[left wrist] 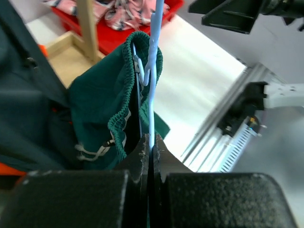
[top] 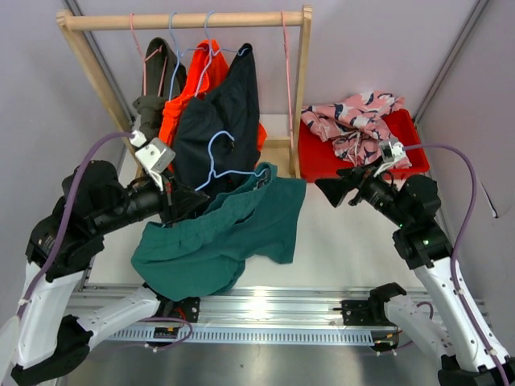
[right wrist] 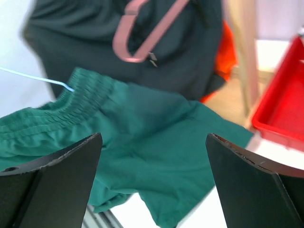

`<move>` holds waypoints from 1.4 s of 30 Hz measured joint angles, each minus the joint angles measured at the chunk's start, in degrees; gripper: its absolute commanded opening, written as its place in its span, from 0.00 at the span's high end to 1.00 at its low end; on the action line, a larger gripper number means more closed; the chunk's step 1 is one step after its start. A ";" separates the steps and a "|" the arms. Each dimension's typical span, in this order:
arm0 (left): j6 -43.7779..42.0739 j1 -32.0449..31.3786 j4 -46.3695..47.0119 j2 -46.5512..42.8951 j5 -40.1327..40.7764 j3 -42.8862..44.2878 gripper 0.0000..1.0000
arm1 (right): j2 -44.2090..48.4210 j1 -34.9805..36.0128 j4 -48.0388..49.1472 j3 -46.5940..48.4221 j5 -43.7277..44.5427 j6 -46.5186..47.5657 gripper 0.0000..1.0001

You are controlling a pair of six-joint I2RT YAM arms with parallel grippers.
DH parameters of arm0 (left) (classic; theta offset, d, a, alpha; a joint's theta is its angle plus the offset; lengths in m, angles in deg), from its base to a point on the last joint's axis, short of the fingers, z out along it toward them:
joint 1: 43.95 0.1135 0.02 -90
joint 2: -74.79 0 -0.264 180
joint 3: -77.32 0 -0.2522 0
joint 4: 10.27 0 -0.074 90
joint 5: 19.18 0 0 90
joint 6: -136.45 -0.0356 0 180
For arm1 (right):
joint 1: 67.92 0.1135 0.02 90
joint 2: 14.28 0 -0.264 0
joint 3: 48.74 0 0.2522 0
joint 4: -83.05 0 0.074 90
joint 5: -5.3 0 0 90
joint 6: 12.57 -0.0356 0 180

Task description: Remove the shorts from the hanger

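Teal shorts point(top: 225, 233) hang from a light-blue wire hanger point(top: 221, 157) off the rack, their legs drooping above the table. My left gripper point(top: 195, 195) is shut on that hanger's wire point(left wrist: 153, 71), and the teal waistband point(left wrist: 118, 109) is still clipped to it just beyond the fingertips. My right gripper point(top: 330, 189) is open, to the right of the teal shorts point(right wrist: 156, 142) and apart from them, with nothing between its fingers. Olive shorts point(top: 157, 88), orange shorts point(top: 201, 80) and navy shorts point(top: 221, 112) hang on the rack. Pink printed shorts point(top: 354, 121) lie in the red bin point(top: 406, 133).
The wooden rack point(top: 185, 20) stands at the back, its right post point(top: 299, 96) next to the bin. An empty pink hanger point(top: 286, 64) hangs near that post. A metal rail point(top: 265, 310) runs along the table's near edge between the arm bases.
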 measured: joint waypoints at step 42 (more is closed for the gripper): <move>9.03 -0.94 -0.35 3.67 -12.00 14.67 1.00 | -11.32 17.92 12.46 4.92 14.05 1.36 1.00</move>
